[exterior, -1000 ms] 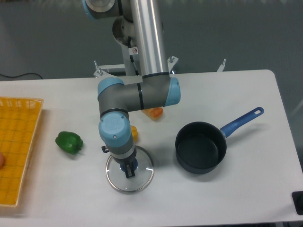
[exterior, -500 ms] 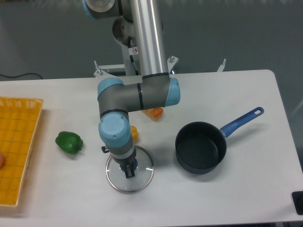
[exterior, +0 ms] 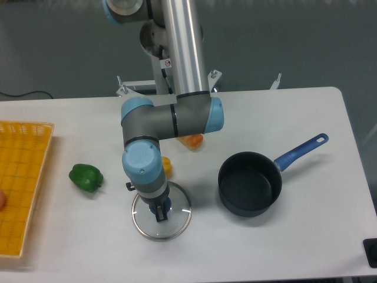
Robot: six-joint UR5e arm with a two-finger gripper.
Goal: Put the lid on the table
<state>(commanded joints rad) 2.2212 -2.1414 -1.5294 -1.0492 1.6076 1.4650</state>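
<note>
Left edge: yellow mesh basket (exterior: pixel 23 183) on the table (exterior: pixel 306 236), something reddish just peeking in at its left border, can't tell what. Next over, a green pepper (exterior: pixel 86 177), sitting apart from the basket and well apart from the work area.

Centre: the lid (exterior: pixel 161 219) lies flat on the white table, front-centre, to the left of the pan and not touching it. Gripper (exterior: pixel 161 213) points straight down over the middle of the lid, right at the blue knob (exterior: pixel 162 206). Fingers look narrow and close together around the knob, but the wrist hides most of it, so I can't tell whether they are clamped on it or slightly parted. Rim looks level on the table, no visible tilt.

My read: placing step is at its end, lid appears down. Next move calls for letting go of the knob if that isn't done, then a straight vertical retreat so the fingers don't drag the lid sideways.

Behind the wrist: a small orange-yellow item (exterior: pixel 167 165) just beside the arm, and another orange one (exterior: pixel 191 141) partly hidden under the forearm. Both are near the arm, so a sideways pull-out risks a bump; up is clear.

Right: dark saucepan (exterior: pixel 250 184), uncovered, blue handle (exterior: pixel 300 151) pointing up-right, away from the lid. Not in the way.
</note>
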